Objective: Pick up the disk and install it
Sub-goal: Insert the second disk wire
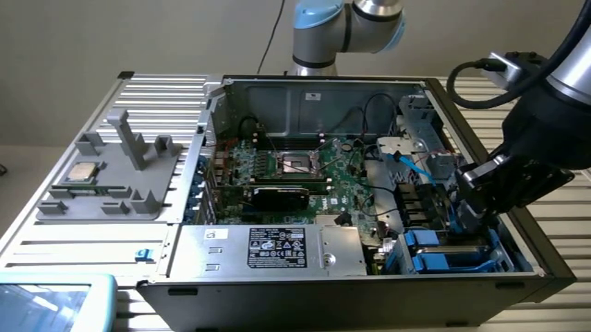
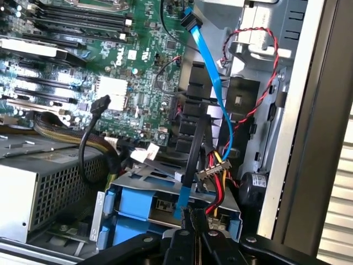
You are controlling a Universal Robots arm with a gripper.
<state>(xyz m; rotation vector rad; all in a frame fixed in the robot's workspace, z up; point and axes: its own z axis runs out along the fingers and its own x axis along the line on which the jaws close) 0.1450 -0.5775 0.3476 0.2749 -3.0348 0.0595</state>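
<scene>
Apparently nearly done: from the grey fixture tray [image 1: 102, 187] at nine o'clock, I am right across the open computer case [image 1: 323, 290]. The disk [image 2: 138, 201] sits in its drive bay at four o'clock; my gripper [image 2: 192, 234] hovers just above, jaws closed, holding nothing.

A "DELL" logo is printed in white on the green motherboard [image 2: 132, 55]; other labels are unreadable.

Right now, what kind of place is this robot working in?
Probably a computer assembly or repair bench: an open desktop computer case lies on a slatted metal table, its green motherboard exposed, with a grey parts fixture beside it.
</scene>
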